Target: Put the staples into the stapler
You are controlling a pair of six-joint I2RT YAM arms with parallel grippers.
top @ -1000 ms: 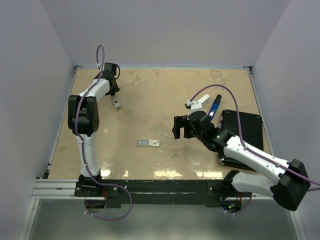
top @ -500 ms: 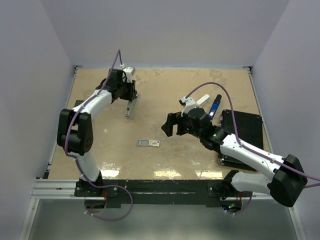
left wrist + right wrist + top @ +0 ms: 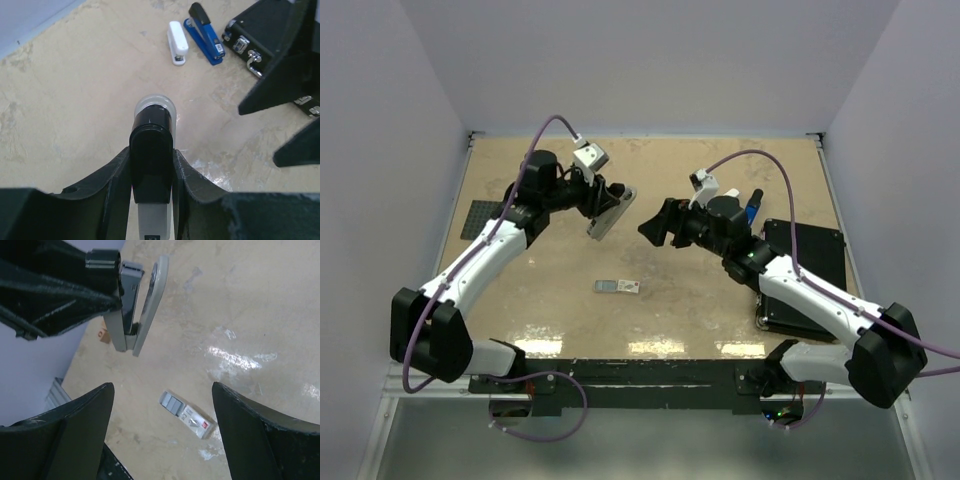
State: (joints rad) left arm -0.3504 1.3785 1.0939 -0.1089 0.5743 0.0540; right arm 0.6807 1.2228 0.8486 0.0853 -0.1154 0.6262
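- Staples box (image 3: pixel 626 288): one, tiny, flat, whitish with a reddish mark. It lay on the counter (image 3: pixel 670 165), well apart from the black case (image 3: pixel 812 262), out toward the left arm's side of it.
- Grey tray piece (image 3: pixel 170 403): one, small, touching the end of the box that lay farther from the case. I could not tell whether any staples sat in either part.
- Handling, judged: the box looked very light, thin-walled and easy to crush or flick away. A staple strip would likely be brittle and break if bent. The best hold would be a gentle pinch across the two long edges. Because it lay so flat on the counter, getting fingertips under it looked awkward.
- Grey stapler (image 3: pixel 610 210): one, held clear of the counter, well apart from the case and farther from it than the right pincer. From the right wrist it showed hinged open, two arms spread and joined at the lower end. The magazine's contents were not visible.
- Left pincer (image 3: pixel 590 196): clamped on the stapler's body, one finger on each side.
- Right pincer (image 3: pixel 658 222): fingers spread wide, holding nothing. It hung between the case and the held stapler, pointed at the stapler.
- Black case: one, closed and latched, on the right arm's side of the counter. Contents unseen.
- White stapler (image 3: pixel 177 42) and blue stapler (image 3: pixel 204 34): one each, side by side on the counter near the case's far corner, both closed.
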